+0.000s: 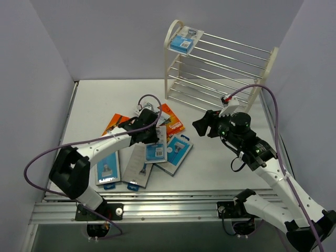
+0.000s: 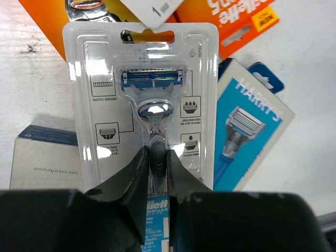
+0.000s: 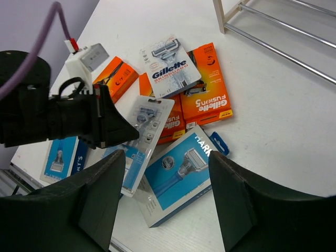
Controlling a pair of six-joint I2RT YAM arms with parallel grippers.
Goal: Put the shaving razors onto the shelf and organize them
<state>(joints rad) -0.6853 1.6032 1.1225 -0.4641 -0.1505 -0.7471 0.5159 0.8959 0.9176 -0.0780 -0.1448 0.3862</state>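
Note:
Packaged shaving razors lie piled on the white table left of centre. My left gripper is shut on a clear Gillette blister pack, its fingers pinching the raised handle bulge near the pack's middle. From above, that gripper sits over the pile with the pack under it. My right gripper hangs open to the right of the pile, holding nothing. Below its open fingers lies a blue Harry's pack. The cream shelf stands at the back right, with one blue pack on its top tier's left end.
Orange Gillette boxes and a white Skinguard pack lie at the pile's far side. More Harry's packs lie near the front left. A metal rail runs along the near edge. Grey walls close in left and right.

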